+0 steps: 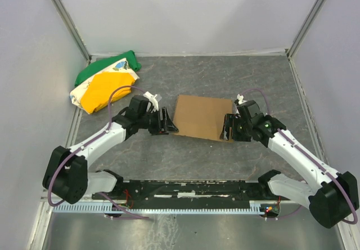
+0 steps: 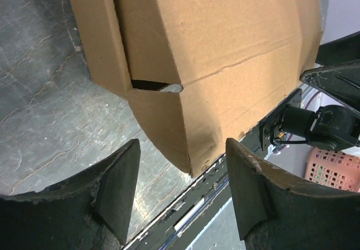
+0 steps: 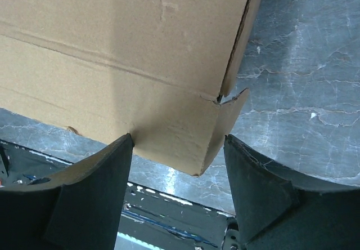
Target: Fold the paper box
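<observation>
The paper box (image 1: 201, 116) is a plain brown cardboard box, closed, lying in the middle of the table. My left gripper (image 1: 167, 121) is at its left near corner, open, with that corner (image 2: 188, 160) between the fingers but not gripped. My right gripper (image 1: 228, 127) is at its right near corner, open, with the corner flap (image 3: 197, 148) between the fingers. The left finger (image 3: 107, 171) of the right gripper touches or nearly touches the box's front wall. A slot (image 2: 154, 85) shows in the box's left side.
A green, yellow and white cloth bundle (image 1: 107, 81) lies at the back left. White walls stand on three sides. A black rail with the arm bases (image 1: 191, 191) runs along the near edge. A pink basket (image 2: 334, 168) shows beyond the table in the left wrist view.
</observation>
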`<action>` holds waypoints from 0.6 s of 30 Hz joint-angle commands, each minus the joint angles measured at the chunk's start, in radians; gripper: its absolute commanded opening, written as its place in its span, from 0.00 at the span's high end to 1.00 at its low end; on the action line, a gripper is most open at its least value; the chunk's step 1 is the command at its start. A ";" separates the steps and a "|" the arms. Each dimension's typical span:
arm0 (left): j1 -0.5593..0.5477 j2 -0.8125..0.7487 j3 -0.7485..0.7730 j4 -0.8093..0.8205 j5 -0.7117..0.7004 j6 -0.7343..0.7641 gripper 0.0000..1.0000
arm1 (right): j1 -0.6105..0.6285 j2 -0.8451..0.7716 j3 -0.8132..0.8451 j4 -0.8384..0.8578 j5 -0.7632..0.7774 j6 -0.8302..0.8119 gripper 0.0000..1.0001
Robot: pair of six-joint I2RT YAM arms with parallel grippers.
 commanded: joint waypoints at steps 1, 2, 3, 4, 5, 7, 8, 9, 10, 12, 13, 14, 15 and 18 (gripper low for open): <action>0.000 0.015 0.031 0.084 0.066 0.005 0.31 | 0.005 0.007 0.015 0.044 -0.034 -0.010 0.26; 0.000 0.017 0.028 0.093 0.076 -0.001 0.31 | 0.006 0.008 0.018 0.046 -0.042 -0.009 0.26; 0.000 0.020 0.025 0.106 0.087 -0.007 0.31 | 0.005 0.006 0.020 0.047 -0.053 -0.007 0.26; 0.000 0.022 0.023 0.114 0.095 -0.012 0.31 | 0.005 0.005 0.023 0.048 -0.065 -0.004 0.26; 0.001 0.023 0.022 0.119 0.101 -0.015 0.31 | 0.006 0.003 0.025 0.049 -0.081 -0.002 0.26; 0.000 0.024 0.019 0.130 0.110 -0.021 0.31 | 0.006 -0.005 0.029 0.056 -0.099 0.010 0.27; -0.001 0.025 0.017 0.132 0.115 -0.024 0.31 | 0.006 -0.009 0.030 0.058 -0.108 0.013 0.27; -0.001 0.027 0.016 0.134 0.118 -0.024 0.31 | 0.006 -0.012 0.031 0.062 -0.114 0.018 0.27; 0.000 0.029 0.014 0.135 0.121 -0.024 0.31 | 0.005 -0.013 0.034 0.059 -0.118 0.019 0.27; 0.000 0.031 0.010 0.135 0.124 -0.022 0.32 | 0.006 -0.011 0.042 0.049 -0.117 0.018 0.27; 0.000 0.032 0.008 0.133 0.125 -0.020 0.32 | 0.006 -0.009 0.045 0.042 -0.115 0.017 0.27; -0.001 0.033 0.005 0.132 0.126 -0.018 0.32 | 0.007 -0.009 0.049 0.034 -0.113 0.015 0.27; -0.001 0.034 0.003 0.131 0.128 -0.016 0.32 | 0.005 -0.009 0.053 0.023 -0.107 0.013 0.28; 0.000 0.042 0.003 0.115 0.126 -0.002 0.32 | 0.005 -0.013 0.062 -0.006 -0.094 0.006 0.28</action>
